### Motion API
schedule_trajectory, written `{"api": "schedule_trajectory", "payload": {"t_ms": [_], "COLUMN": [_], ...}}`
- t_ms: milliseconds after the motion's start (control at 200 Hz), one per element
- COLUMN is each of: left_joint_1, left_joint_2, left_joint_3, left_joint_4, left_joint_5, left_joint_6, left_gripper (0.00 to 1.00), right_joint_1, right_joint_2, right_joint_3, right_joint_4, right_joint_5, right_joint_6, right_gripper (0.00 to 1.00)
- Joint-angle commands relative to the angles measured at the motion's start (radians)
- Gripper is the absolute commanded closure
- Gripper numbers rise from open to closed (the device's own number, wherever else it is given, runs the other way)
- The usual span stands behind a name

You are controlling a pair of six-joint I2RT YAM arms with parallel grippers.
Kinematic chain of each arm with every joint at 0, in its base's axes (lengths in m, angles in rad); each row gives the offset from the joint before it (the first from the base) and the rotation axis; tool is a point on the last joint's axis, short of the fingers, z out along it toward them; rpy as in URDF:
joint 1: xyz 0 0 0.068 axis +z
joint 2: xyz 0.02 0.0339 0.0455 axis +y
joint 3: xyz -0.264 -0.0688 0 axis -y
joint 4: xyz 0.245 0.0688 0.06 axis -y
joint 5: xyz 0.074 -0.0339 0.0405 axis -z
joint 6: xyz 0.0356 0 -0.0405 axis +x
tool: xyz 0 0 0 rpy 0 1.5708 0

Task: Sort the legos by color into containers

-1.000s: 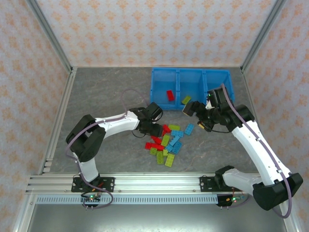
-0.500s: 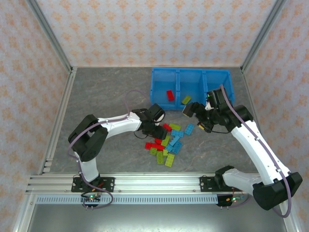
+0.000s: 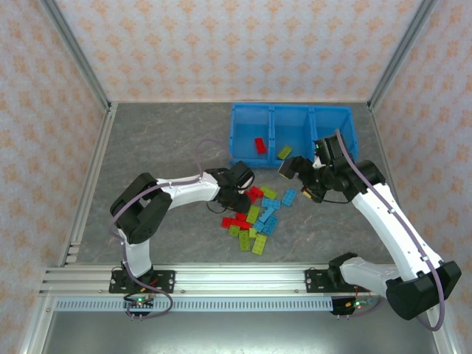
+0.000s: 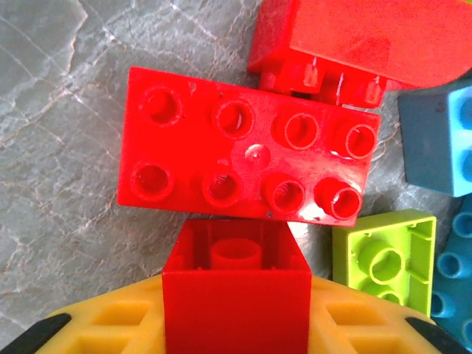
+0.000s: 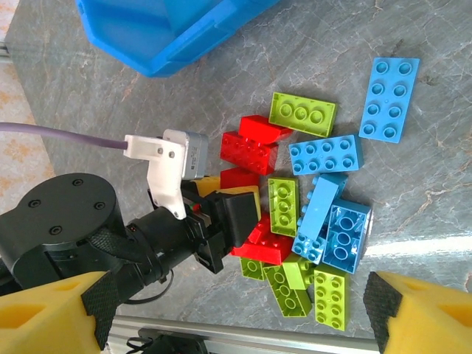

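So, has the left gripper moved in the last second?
Yes, the left gripper slid right into the lego pile, nearer the table.

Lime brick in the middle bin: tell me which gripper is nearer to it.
Right. The right gripper hangs open by the middle bin, close to the lime brick; the left gripper is farther off at the pile, gripping a red brick.

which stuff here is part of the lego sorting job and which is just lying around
Job:
- legos piled on the table
- bins
- red brick in the left gripper
- right gripper, open

Just there:
- cable
- rail at the near edge
- patterned walls
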Motion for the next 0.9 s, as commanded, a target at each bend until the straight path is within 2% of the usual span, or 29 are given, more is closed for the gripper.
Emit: {"api": "schedule_trajectory", "payload": {"t_ms": [0,180,330,430,561,791,896], "left_joint_1": [0.000,0.001,0.010,0.050,0.101,0.149,0.156], "left_joint_2": [-0.070,-0.207,-0.189,-0.063,0.196,0.533,0.589], "left_joint_3": [0.006,0.065,0.252,0.429,0.730,1.261,1.370], "left_joint_4": [0.000,-0.070,-0.132,-0.119,-0.194,-0.389,-0.427], "left_joint_5": [-0.045,-0.100,-0.197,-0.256,-0.312,-0.288,-0.276], "left_joint_6": [-0.002,-0.001,0.021,0.035,0.041,0.062,0.079], "left_gripper": [0.68,0.71,0.71,0.71,0.71,0.67,0.57], "right_joint_1": [0.008,0.010,0.010,0.010,0.010,0.010,0.010], "right_joint_2": [-0.016,-0.013,-0.003,0.001,0.005,-0.066,-0.068], "right_joint_3": [-0.008,0.018,0.048,0.052,0.065,0.059,0.049], "right_joint_4": [-0.007,-0.029,0.000,0.014,-0.007,-0.041,-0.050], "right_joint_5": [0.015,0.018,-0.011,0.006,0.004,0.062,0.052], "right_joint_6": [0.032,0.003,-0.001,0.002,-0.004,-0.002,-0.008], "right_gripper": [0.11,0.11,0.11,0.11,0.12,0.11,0.11]}}
